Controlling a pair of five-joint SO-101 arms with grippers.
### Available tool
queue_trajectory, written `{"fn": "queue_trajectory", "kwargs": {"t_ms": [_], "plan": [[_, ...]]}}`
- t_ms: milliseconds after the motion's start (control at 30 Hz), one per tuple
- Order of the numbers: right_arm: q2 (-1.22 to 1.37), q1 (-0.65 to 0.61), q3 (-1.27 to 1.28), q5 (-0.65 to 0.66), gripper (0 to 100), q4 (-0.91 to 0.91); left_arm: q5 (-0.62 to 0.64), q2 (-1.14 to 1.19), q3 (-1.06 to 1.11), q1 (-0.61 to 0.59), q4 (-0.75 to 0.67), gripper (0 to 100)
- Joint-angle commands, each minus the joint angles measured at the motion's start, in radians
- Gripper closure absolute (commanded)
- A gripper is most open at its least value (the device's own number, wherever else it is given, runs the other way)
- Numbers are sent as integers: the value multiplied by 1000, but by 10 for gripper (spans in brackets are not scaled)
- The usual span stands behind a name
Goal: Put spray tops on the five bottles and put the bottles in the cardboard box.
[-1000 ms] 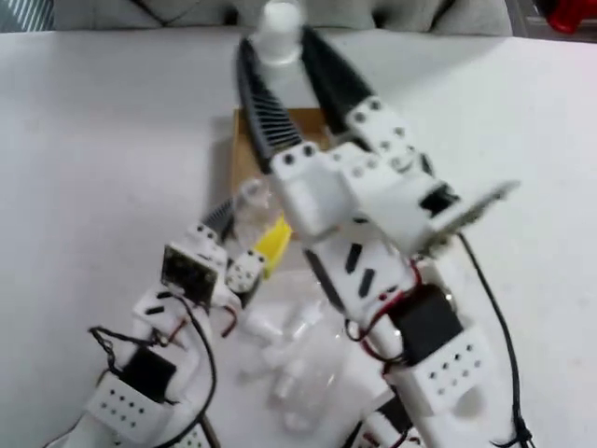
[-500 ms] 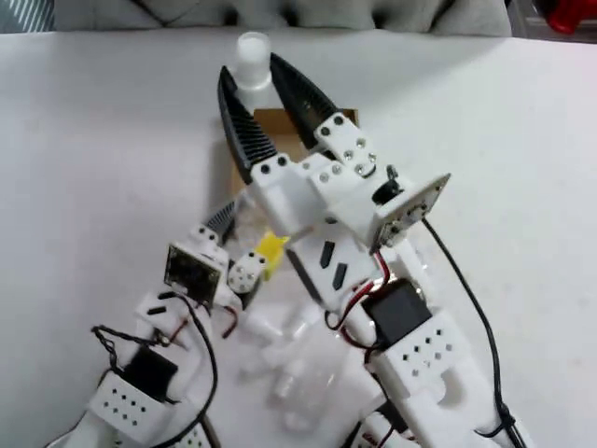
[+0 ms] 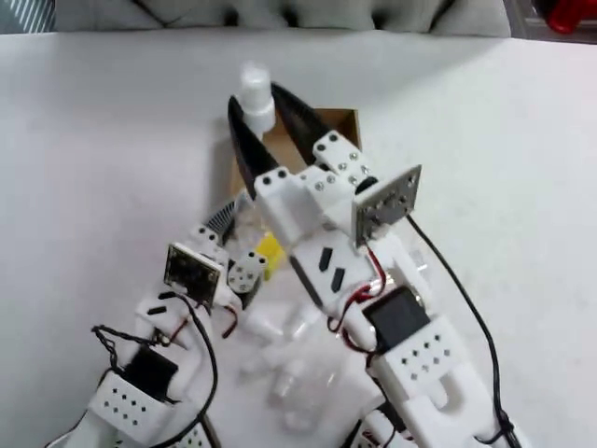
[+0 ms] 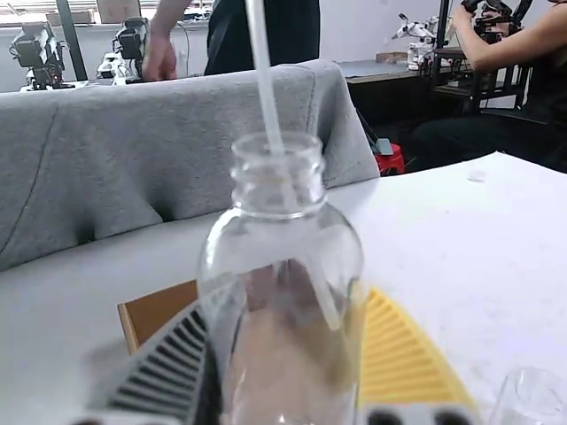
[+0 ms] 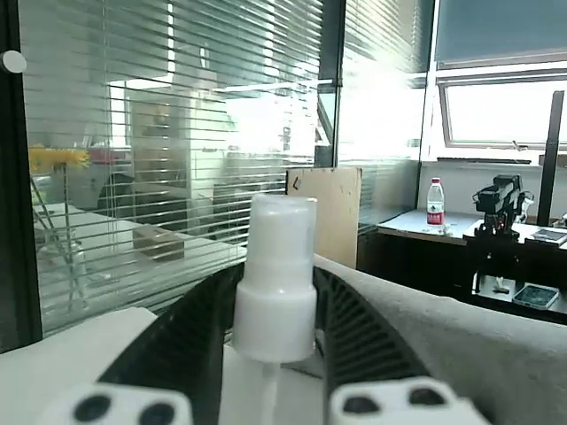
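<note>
My left gripper (image 4: 283, 341) is shut on a clear bottle (image 4: 279, 266), held upright between its black and yellow fingers. A thin white tube (image 4: 263, 80) reaches down through the bottle's open neck. Above it my right gripper (image 5: 276, 297) is shut on the white spray top (image 5: 279, 243) that carries the tube. From above, the right gripper (image 3: 256, 105) holds the spray top (image 3: 254, 82) over the left gripper (image 3: 244, 231). The cardboard box (image 3: 338, 122) lies under the right arm, mostly hidden; its edge (image 4: 151, 312) shows behind the bottle.
Several loose clear bottles and white tops (image 3: 289, 359) lie between the two arm bases. Another clear bottle (image 4: 532, 398) sits close beside the left gripper. A grey cushion (image 3: 280, 13) runs along the table's far edge. White tabletop stretches to both sides.
My right gripper has carried the spray top from the table's far edge back toward the left arm, bringing it down over the held bottle. The left arm has stayed put.
</note>
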Motion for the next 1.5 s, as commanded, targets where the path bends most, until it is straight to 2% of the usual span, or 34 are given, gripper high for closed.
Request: {"fn": "queue_trajectory", "kwargs": {"t_ms": [0, 133, 333, 533, 733, 933, 1000, 1067, 1167, 1233, 1300, 1467], "plan": [[-90, 10, 3, 2, 984, 114, 14, -21, -9, -4, -23, 980], [-105, 1, 3, 2, 981, 265, 14, -21, -9, -1, -23, 980], [-105, -73, -5, 8, 973, 338, 14, -21, -9, -1, -23, 980], [-96, -90, -118, 2, 807, 555, 14, -21, -9, -1, -23, 980], [-96, -87, -290, 6, 786, 688, 15, -21, -9, 1, -23, 980], [-94, -81, -437, 3, 803, 694, 15, -21, -9, 1, -23, 980], [-94, -81, -446, 3, 874, 690, 15, -21, -9, 1, -8, 980], [-90, -81, -442, 8, 989, 673, 14, -21, -11, 1, 5, 980], [-48, -47, -442, 3, 956, 664, 14, -21, -12, 1, 8, 980], [-2, -24, -442, 2, 989, 664, 14, -21, -12, -1, 9, 980], [44, -1, -442, 2, 981, 671, 14, -21, -12, -5, 9, 980], [94, 24, -442, 0, 984, 808, 12, -21, -12, -5, 9, 980]]}}
